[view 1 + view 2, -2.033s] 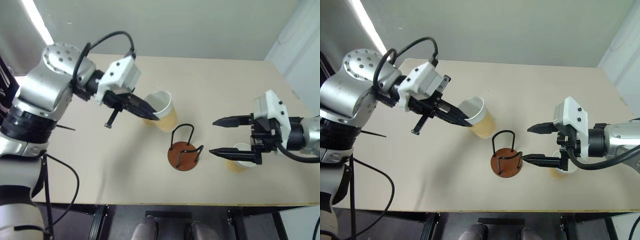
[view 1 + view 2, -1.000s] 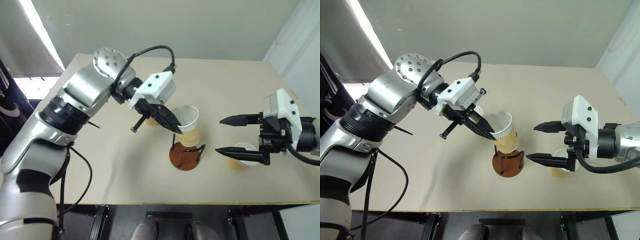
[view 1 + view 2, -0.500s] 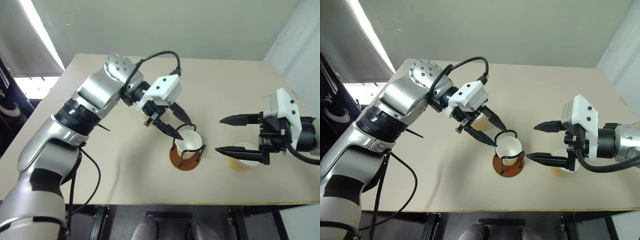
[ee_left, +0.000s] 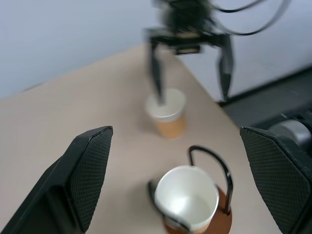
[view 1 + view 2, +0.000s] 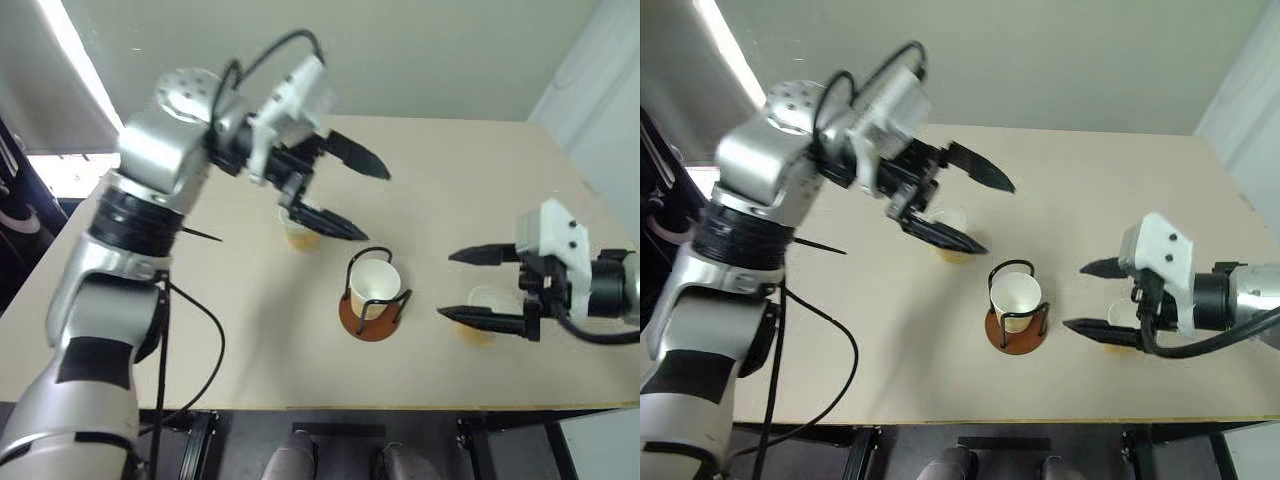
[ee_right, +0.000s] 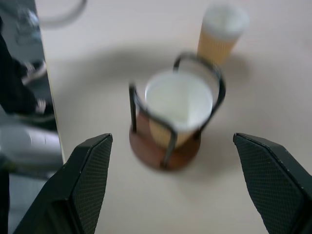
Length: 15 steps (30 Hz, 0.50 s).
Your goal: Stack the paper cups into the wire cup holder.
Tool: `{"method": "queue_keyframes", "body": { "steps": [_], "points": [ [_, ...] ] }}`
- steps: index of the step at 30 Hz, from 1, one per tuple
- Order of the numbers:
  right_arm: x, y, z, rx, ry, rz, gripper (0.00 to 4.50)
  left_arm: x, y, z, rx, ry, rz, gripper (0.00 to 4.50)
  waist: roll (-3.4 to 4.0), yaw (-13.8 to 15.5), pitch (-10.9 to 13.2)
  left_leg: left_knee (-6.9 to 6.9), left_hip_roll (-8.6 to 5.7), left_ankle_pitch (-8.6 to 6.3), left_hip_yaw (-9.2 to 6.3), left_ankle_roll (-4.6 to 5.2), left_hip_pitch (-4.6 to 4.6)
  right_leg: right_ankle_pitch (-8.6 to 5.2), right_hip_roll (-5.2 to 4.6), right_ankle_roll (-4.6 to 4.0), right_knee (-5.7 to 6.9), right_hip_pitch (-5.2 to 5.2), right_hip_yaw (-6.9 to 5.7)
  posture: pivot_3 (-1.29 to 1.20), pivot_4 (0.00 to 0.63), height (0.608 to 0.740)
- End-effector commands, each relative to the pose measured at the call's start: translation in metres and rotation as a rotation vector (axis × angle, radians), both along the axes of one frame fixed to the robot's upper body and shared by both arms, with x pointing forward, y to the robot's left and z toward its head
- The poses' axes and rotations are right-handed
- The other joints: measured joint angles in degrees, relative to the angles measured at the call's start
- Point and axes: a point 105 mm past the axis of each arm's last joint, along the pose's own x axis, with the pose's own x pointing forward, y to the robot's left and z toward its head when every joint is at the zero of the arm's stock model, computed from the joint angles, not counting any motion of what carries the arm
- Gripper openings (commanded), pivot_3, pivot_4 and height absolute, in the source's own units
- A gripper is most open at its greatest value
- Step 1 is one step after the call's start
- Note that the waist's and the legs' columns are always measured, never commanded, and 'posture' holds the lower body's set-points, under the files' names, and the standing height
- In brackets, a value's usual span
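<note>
One paper cup [image 5: 375, 284] stands upright inside the wire cup holder [image 5: 369, 322], mid-table, its black loops around it. My left gripper [image 5: 376, 204] hovers open above and behind the holder, nothing between its fingers [image 4: 90, 170]. A second paper cup [image 5: 299, 234] stands on the table behind the holder, partly hidden by the lower left finger. To the right, my right gripper [image 5: 446, 285] is open, pointing at the holder. A third paper cup [image 5: 487, 303] stands under it by its lower finger, not gripped. The right wrist view shows the holder [image 6: 161, 151] with its cup [image 6: 178, 105].
The tan table [image 5: 200, 330] ends at a front edge near me and a right edge beyond the right arm. A black cable hangs from my left arm over the table's left side. A pale wall lies behind the table.
The left gripper let go of the cup, which dropped down into the wire holder. It opened wide and lifted up and back. The right gripper sank slightly.
</note>
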Motion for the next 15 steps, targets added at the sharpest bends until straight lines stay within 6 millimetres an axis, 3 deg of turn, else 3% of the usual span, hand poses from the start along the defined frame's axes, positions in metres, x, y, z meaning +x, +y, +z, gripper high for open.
{"method": "queue_keyframes", "body": {
  "steps": [1, 8, 15],
  "points": [
    [-0.004, -0.010, -0.002, -0.117, -0.045, -0.004, 4.06, -0.012, 0.018, -0.003, 0.020, 0.016, -0.002, 4.47, 0.00, 0.01, 0.00, 0.01, -0.01, 0.00, 0.00, 0.00, 0.00, 0.00, -0.01, 0.00, 0.01, 0.00, 0.01, 0.00, 0.150, 0.740],
    [-0.004, -0.027, -0.020, -0.230, -0.010, -0.004, 4.06, -0.016, 0.042, -0.035, 0.133, 0.035, 0.066, 4.47, -0.02, 0.01, 0.00, 0.08, -0.01, -0.01, 0.03, 0.03, 0.08, 0.01, 0.00, 0.02, 0.05, 0.04, 0.08, 0.00, 0.150, 0.740],
    [0.005, -0.051, -0.038, -0.342, 0.014, -0.004, 4.06, -0.017, 0.046, -0.036, 0.119, 0.027, 0.098, 4.47, -0.02, -0.12, 0.00, 0.17, -0.01, -0.04, 0.04, 0.09, 0.09, 0.02, -0.01, 0.02, 0.07, 0.08, 0.07, 0.00, 0.150, 0.740]
  ]
}}
